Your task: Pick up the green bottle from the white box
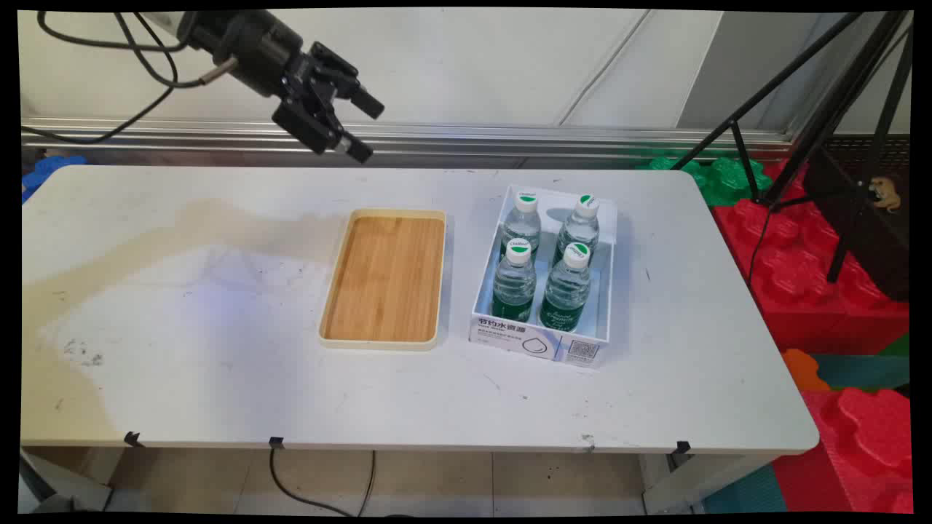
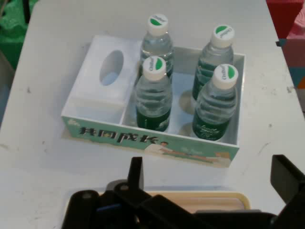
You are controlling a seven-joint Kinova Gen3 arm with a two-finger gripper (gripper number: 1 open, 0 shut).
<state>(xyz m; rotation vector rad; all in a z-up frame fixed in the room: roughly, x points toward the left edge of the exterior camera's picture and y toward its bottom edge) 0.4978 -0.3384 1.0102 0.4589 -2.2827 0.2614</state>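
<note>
My gripper [image 1: 366,129] hangs high over the table's far left-centre, open, with nothing between its fingers. Below and to its right lies an empty wooden tray [image 1: 384,280] with a cream rim. To the right of the tray stands a white box [image 1: 535,342] holding several clear water bottles [image 1: 514,284] with white-and-green caps, all upright. In the hand view the gripper [image 2: 209,176] points toward the box [image 2: 143,138] and its bottles [image 2: 153,95]; the tray [image 2: 209,200] shows just beyond the linkage. A white flap with an oval hole covers the box's left part.
A black tripod [image 1: 801,109] stands off the table's right end above red foam blocks [image 1: 837,291]. Green blocks [image 1: 721,178] lie behind the far right corner, blue ones [image 1: 44,171] at the far left. A metal rail [image 1: 510,135] runs along the wall.
</note>
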